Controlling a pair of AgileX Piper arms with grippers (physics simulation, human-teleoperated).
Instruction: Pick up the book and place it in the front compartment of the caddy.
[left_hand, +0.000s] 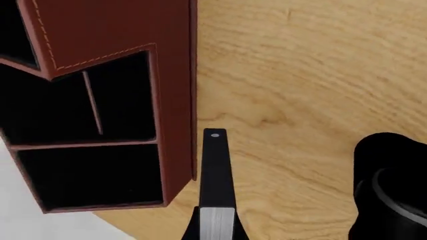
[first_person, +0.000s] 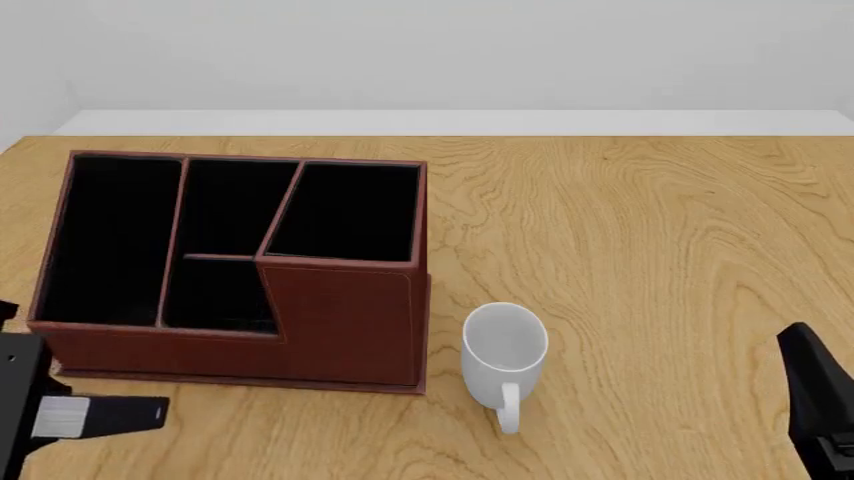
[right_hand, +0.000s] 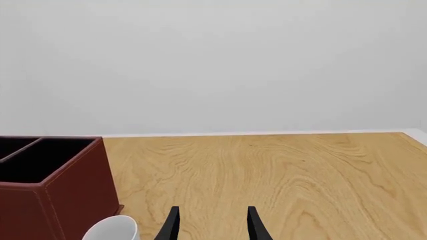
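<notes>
My left gripper (left_hand: 216, 231) is shut on the book (left_hand: 215, 172), a thick black-covered book with a white page edge. In the front view the book (first_person: 118, 414) sticks out to the right from the left gripper (first_person: 38, 418), just in front of the caddy's front left corner. The caddy (first_person: 340, 330) is a large reddish-brown box with black inner sections, and it also shows in the left wrist view (left_hand: 113, 30). Its small front section (first_person: 220, 295) is empty. My right gripper (right_hand: 212, 227) is open and empty, far to the right.
A white mug (first_person: 505, 345) stands upright just right of the caddy's front right corner, and its rim shows in the right wrist view (right_hand: 113, 231). A black rounded arm part (left_hand: 390, 185) sits beside the book. The right arm (first_person: 814, 400) is at the table's front right.
</notes>
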